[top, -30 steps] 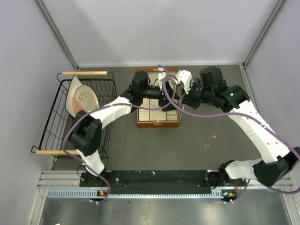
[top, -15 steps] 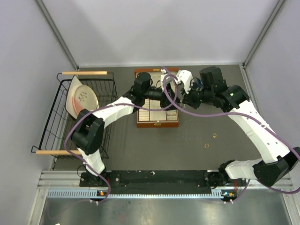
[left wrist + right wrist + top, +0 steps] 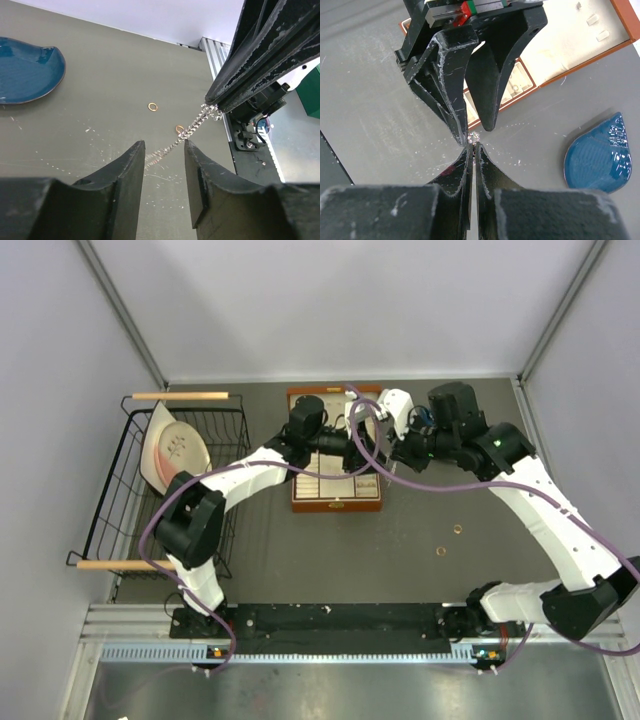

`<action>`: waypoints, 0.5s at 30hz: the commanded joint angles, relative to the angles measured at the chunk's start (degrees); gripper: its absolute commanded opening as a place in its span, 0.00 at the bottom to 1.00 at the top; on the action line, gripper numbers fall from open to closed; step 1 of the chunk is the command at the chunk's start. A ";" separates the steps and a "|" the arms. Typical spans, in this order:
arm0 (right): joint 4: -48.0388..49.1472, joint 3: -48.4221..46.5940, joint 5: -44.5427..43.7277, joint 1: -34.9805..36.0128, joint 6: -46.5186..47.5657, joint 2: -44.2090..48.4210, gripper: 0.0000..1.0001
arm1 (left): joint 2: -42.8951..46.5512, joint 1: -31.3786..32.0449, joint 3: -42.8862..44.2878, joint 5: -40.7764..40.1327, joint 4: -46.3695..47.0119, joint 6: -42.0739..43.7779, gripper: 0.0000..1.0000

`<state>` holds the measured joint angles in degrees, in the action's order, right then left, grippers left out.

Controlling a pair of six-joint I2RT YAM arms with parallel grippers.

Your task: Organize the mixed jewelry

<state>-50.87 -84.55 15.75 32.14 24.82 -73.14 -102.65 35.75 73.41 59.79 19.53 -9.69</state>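
Silvery chain necklace (image 3: pixel 199 119) hangs in the air, stretched between the two hands, by the right side of the brown wooden box (image 3: pixel 335 505). The right hand (image 3: pixel 472 145) is pinched shut on one end. The left hand (image 3: pixel 163 144) has its fingers a little apart, with the chain's other end in the gap. Two tiny gold rings (image 3: pixel 153 106) lie on the counter (image 3: pixel 300 560), right of the box.
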 commanded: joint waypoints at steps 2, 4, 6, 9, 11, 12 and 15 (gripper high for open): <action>-0.19 -3.42 -0.54 0.20 -0.47 2.13 0.00 | -0.01 0.38 -1.16 1.21 1.74 1.96 0.38; -0.19 -3.60 -0.72 0.20 -0.47 2.04 0.00 | -0.01 0.55 -1.25 1.21 1.57 2.13 0.38; -0.19 -3.60 -0.72 0.20 -0.56 2.13 0.00 | -0.18 0.81 -1.34 1.12 1.65 2.22 0.37; -0.19 -3.51 -0.89 0.20 -0.56 2.13 0.00 | -0.36 0.99 -1.77 0.86 1.48 2.57 0.36; -0.28 -3.43 -0.98 0.29 -0.56 2.30 0.00 | -0.53 1.08 -1.86 0.68 1.39 2.75 0.35; -0.28 -3.42 -0.90 0.20 -0.56 2.39 0.00 | -0.45 1.25 -1.95 0.68 1.30 2.66 0.34; -0.19 -3.34 -0.98 0.20 -0.47 2.66 0.00 | -0.62 1.43 -2.13 0.50 1.30 2.93 0.33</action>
<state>-50.94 -84.55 14.85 32.14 24.82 -72.69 -102.72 36.71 71.59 59.72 19.31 -8.01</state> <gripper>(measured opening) 0.008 0.335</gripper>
